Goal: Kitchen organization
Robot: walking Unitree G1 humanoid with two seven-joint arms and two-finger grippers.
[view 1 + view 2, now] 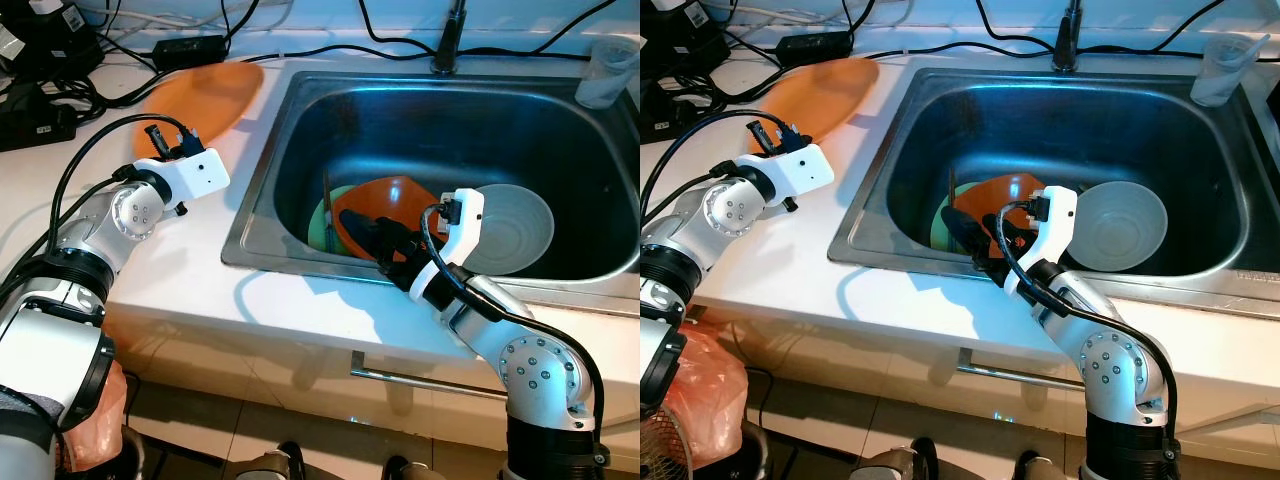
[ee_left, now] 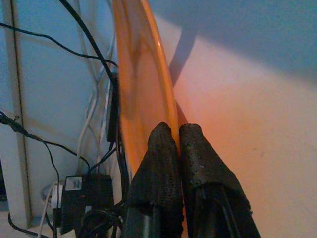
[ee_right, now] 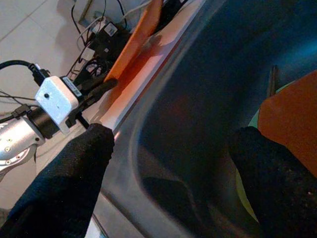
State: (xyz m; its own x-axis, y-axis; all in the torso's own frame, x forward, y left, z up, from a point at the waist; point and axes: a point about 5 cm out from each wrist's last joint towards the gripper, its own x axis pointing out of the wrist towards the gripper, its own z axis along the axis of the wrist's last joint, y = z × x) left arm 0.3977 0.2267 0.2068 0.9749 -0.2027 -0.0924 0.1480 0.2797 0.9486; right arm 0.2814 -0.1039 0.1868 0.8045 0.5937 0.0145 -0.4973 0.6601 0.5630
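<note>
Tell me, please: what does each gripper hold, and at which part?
Left gripper pinches the orange plate by its rim. Right gripper is open in the sink, holding nothing.

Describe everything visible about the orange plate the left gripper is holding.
The orange plate is a smooth, glossy, plastic-looking dish with a raised rim. It sits over the white counter left of the sink, blurred in the head views. The left gripper has its black fingers closed on the rim, one on each face. In the left wrist view the plate appears edge-on, with black cables and a power adapter beyond it.
</note>
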